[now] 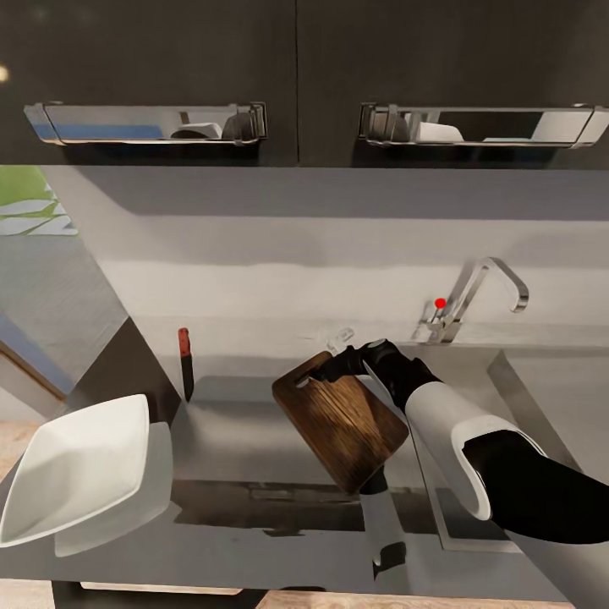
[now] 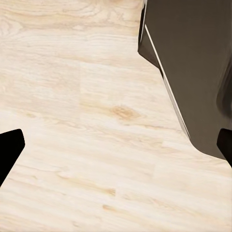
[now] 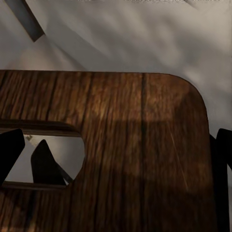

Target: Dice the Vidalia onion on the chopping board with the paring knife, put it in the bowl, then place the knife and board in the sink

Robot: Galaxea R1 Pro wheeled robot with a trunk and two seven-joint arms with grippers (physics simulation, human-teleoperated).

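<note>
One chopping board (image 1: 342,419) has its slot end between the right gripper's fingers, spread wide around it. No lettering is seen. The left gripper (image 2: 116,145), spread wide, is seen over wooden floor (image 2: 87,121); the paring knife (image 1: 184,364) lies at ten o'clock from the board.

Dark matte wall cabinets (image 1: 296,51), two doors, each with a long chrome bar handle (image 1: 148,123) mirroring the room. Pale grey plain backsplash wall (image 1: 279,254) beneath, shaded just under the cabinets. Light wooden plank floor (image 2: 87,121), knotted grain, evenly lit. Dark flat-panelled base cabinet (image 2: 193,63) standing on that floor.
</note>
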